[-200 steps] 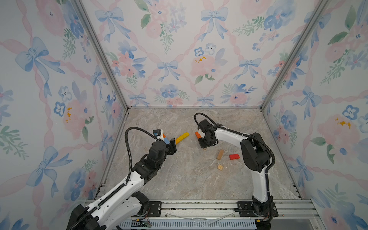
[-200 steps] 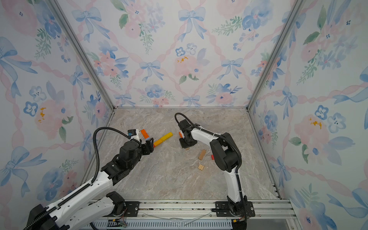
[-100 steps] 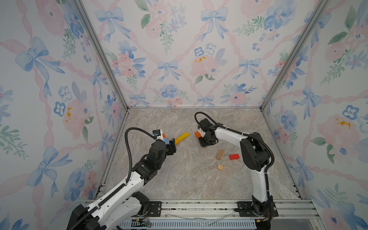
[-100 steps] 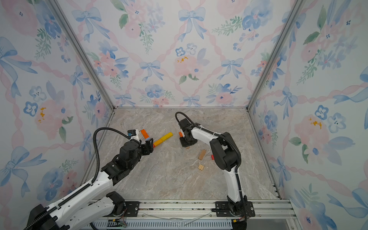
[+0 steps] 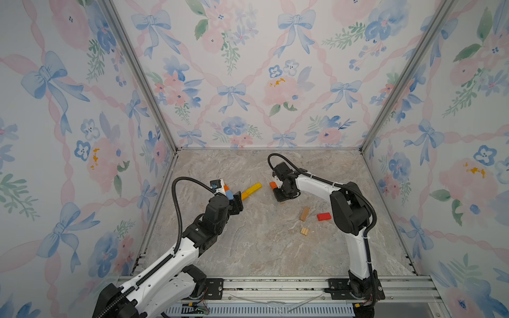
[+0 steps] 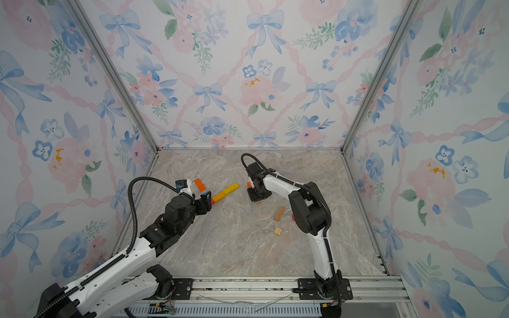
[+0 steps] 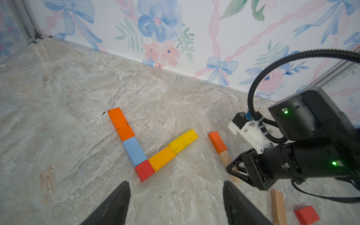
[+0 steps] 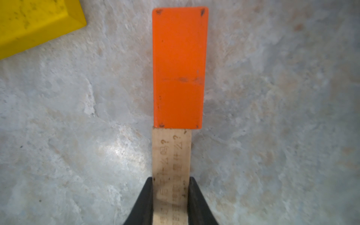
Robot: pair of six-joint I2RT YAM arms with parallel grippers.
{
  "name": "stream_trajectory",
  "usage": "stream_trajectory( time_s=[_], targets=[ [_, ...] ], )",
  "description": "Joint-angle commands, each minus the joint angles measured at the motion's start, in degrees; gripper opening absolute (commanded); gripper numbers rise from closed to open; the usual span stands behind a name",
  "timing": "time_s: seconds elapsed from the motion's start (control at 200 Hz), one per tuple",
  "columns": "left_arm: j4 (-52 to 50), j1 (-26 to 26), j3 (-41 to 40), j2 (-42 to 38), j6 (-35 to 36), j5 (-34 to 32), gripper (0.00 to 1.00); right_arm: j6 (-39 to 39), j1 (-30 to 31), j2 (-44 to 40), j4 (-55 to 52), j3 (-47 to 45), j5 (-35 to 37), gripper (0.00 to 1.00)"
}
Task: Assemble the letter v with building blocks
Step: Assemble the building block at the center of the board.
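Five building blocks lie flat in a V: orange, light blue, red at the corner, amber and yellow. My left gripper hangs open just short of the red corner, with nothing between its fingers. Right of the yellow block lies a loose orange block, and a tan block butts end to end against it. My right gripper is shut on that tan block, low over the floor. In both top views the right gripper hides most of it.
More loose blocks lie on the marble floor left of the right arm's elbow: a tan one, a red one and a short tan one. Floral walls close in the back and both sides.
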Motion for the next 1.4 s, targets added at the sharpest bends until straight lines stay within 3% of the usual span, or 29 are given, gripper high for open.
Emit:
stream_trajectory(
  time_s=[0.0, 1.395],
  targets=[
    [0.19, 0.44, -0.85, -0.90, -0.35, -0.70, 0.77, -0.83, -0.81, 2.40, -2.41, 0.68, 2.12, 0.18],
    [-0.28, 0.97, -1.36, -1.21, -0.69, -0.45, 0.77, -1.48, -0.85, 4.38, -2.06, 2.53, 1.02, 0.22]
  ],
)
